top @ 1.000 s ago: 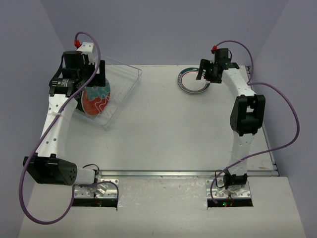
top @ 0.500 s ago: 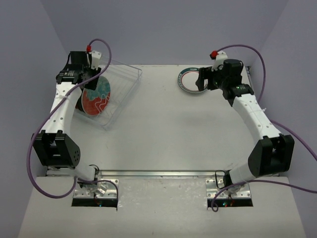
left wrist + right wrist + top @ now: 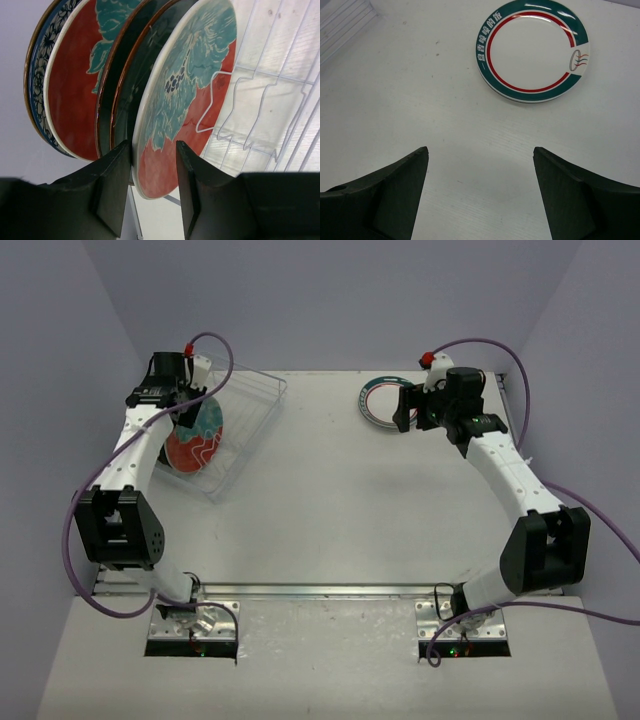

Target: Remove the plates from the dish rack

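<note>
I am two slim arms: my left arm (image 3: 135,445) and my right arm (image 3: 512,478) are white tubes joined by chunky black motor housings. A loose purple cable (image 3: 67,560) trails along each, capped by a small red plug (image 3: 189,345). My fingers (image 3: 112,190) are matte black wedges. Each base sits on a bare metal plate (image 3: 195,622)

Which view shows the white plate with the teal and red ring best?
The right wrist view: the white plate lies whole and sharp, with its lettering visible. The top external view shows it small, partly behind the right gripper. The left wrist view does not show it.
</note>
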Action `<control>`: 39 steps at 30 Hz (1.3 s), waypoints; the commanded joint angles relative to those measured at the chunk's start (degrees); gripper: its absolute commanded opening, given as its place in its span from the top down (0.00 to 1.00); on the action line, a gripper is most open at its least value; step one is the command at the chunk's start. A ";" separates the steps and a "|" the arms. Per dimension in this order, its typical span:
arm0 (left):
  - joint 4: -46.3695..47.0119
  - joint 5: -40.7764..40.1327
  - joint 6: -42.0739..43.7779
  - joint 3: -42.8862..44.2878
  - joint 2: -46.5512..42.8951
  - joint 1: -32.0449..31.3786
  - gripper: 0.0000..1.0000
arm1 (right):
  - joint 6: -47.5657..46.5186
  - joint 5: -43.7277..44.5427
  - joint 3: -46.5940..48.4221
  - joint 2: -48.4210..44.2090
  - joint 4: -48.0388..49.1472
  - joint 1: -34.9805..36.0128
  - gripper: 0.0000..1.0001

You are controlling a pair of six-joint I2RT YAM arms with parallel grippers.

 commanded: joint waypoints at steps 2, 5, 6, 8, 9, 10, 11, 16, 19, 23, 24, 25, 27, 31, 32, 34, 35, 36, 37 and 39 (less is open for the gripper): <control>3.62 1.72 0.85 -2.51 1.10 0.39 0.65 | 0.84 -1.47 0.37 -1.61 1.89 -0.10 0.15; 4.61 3.18 0.23 -4.33 1.21 0.41 0.68 | 1.31 -2.06 0.17 -1.64 1.83 -0.10 0.15; 4.66 3.71 -0.08 -4.73 1.21 0.40 0.69 | 1.48 -2.28 0.05 -1.67 1.81 -0.10 0.15; 4.73 5.02 -0.81 -5.62 1.48 0.38 0.71 | 1.91 -2.79 -0.24 -1.67 1.94 -0.10 0.15; 4.75 5.30 -0.96 -5.99 1.56 0.36 0.71 | 2.01 -2.90 -0.30 -1.67 1.98 -0.10 0.15; 4.86 5.36 -1.17 -6.25 1.76 0.41 0.72 | 2.21 -3.11 -0.35 -1.56 1.98 -0.10 0.15; 5.37 5.37 -1.44 -6.85 2.03 0.42 0.73 | 2.53 -3.37 -0.31 -1.39 1.81 -0.10 0.15; 8.13 5.18 -2.19 -9.26 2.35 0.44 0.87 | 3.85 -4.44 -0.17 -1.27 1.41 -0.10 0.16; 9.12 4.96 -3.05 -9.61 1.10 0.34 1.00 | 4.28 -4.98 -0.55 -1.92 1.62 -0.10 0.16; 9.76 4.69 -3.42 -9.24 -2.08 0.36 1.00 | 4.76 -5.41 -1.29 -2.83 2.07 -0.10 0.16; 9.74 4.69 -3.42 -8.89 -2.74 0.36 1.00 | 4.86 -5.54 -1.36 -2.90 2.07 -0.08 0.16; 9.57 4.60 -3.42 -8.24 -3.53 0.36 1.00 | 5.06 -5.60 -1.38 -2.90 2.07 -0.01 0.16; 9.12 4.03 -3.32 -6.47 -4.95 0.36 1.00 | 5.47 -5.91 -1.46 -2.88 2.07 -0.01 0.16; 8.65 2.14 -1.77 -1.85 -8.06 0.28 1.00 | 5.95 -5.99 -1.53 -2.81 2.16 0.24 0.16; 8.41 1.92 -1.67 -0.93 -8.61 0.34 1.00 | 6.03 -5.98 -1.60 -2.88 2.16 0.32 0.16; 8.36 1.49 -0.62 0.57 -9.71 0.27 1.00 | 6.09 -5.89 -1.62 -2.98 2.09 0.41 0.16; 8.42 0.94 0.10 1.81 -11.05 0.27 1.00 | 6.14 -5.89 -1.62 -3.05 2.19 0.43 0.17; 8.44 0.74 0.66 2.67 -11.53 0.27 1.00 | 6.20 -5.89 -1.68 -3.01 2.24 0.49 0.17; 8.63 0.43 0.98 3.29 -12.27 0.27 1.00 | 6.29 -5.77 -1.71 -2.98 2.25 0.52 0.17; 9.08 0.50 2.34 5.13 -14.13 0.12 1.00 | 6.46 -5.71 -1.71 -3.10 2.48 0.66 0.17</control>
